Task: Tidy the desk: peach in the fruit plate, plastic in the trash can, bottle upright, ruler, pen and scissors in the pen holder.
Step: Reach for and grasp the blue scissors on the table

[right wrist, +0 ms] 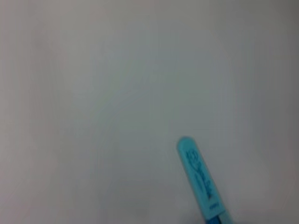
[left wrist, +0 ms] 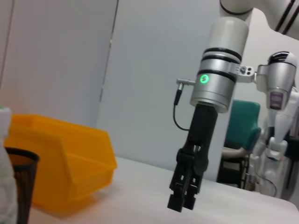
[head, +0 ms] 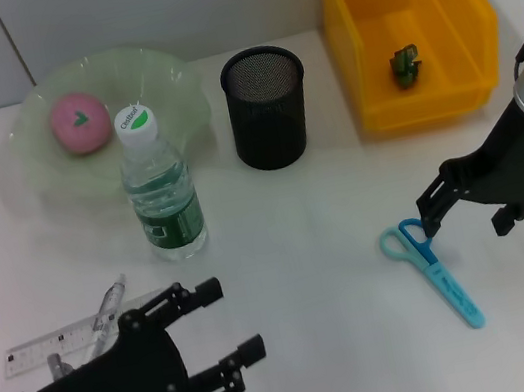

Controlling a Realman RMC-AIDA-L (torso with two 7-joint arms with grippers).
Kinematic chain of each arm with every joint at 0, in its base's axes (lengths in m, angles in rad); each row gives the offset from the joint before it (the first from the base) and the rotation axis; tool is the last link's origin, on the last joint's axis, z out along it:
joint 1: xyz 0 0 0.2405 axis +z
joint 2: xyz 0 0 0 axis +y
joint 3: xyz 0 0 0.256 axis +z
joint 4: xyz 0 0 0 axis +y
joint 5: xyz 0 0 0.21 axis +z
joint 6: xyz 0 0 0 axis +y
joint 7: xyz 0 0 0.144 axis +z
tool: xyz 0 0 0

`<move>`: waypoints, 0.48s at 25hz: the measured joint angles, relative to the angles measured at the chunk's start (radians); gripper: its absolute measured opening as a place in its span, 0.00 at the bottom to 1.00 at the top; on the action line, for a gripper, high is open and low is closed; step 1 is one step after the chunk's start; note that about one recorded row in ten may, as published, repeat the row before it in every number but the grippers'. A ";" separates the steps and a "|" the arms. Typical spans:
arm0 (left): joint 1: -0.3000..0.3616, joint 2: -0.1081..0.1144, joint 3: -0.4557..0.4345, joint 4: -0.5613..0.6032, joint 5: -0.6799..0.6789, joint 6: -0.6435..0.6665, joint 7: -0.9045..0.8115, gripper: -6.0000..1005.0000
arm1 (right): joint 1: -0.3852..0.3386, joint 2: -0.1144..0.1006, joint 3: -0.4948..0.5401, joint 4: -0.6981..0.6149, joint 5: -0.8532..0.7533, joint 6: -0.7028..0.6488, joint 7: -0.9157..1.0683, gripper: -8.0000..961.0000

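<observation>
Scissors (head: 432,269) lie flat on the surface, sheathed. Right pincer (head: 428,225) sits at their handles, fingers apparently parted for a grasp, empty. Left pincer (head: 222,325) hovers released beside the ruler (head: 64,338) and pen (head: 107,307).

A white table (head: 349,343) filled the head view, with a pale grey wall (head: 158,11) behind it. In the left wrist view, a teal chair (left wrist: 245,121) stood beyond the table's far edge, against the same grey wall, and a white machine (left wrist: 275,135) with a grey upper part stood just beside the chair.
</observation>
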 joint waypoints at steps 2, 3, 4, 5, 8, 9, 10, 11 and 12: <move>0.000 0.001 0.012 0.001 0.000 -0.001 -0.003 0.78 | 0.000 0.000 -0.004 0.005 0.002 -0.003 -0.011 0.85; 0.000 0.001 0.012 0.001 0.000 -0.001 -0.003 0.78 | 0.001 0.000 -0.011 0.010 0.002 -0.003 -0.015 0.85; 0.000 0.002 0.021 0.002 0.000 -0.002 -0.004 0.78 | 0.003 0.000 -0.023 0.023 0.004 0.003 -0.023 0.85; 0.000 0.002 0.021 0.002 0.000 -0.002 -0.004 0.78 | 0.003 0.000 -0.023 0.023 0.004 0.003 -0.023 0.85; -0.001 0.005 0.038 0.002 0.000 -0.002 -0.007 0.78 | 0.011 0.000 -0.021 0.055 0.017 0.010 -0.056 0.85; -0.001 0.005 0.038 0.002 0.000 -0.002 -0.007 0.78 | 0.018 0.000 -0.017 0.076 0.024 0.014 -0.072 0.85; -0.004 0.007 0.060 0.002 0.000 -0.008 -0.023 0.78 | 0.018 0.000 -0.017 0.076 0.024 0.014 -0.072 0.85; -0.004 0.007 0.060 0.002 0.000 -0.008 -0.023 0.78 | 0.024 0.000 -0.015 0.094 0.025 0.025 -0.087 0.85; -0.009 0.009 0.076 0.003 0.000 -0.017 -0.036 0.78 | 0.024 0.000 -0.015 0.094 0.025 0.025 -0.087 0.85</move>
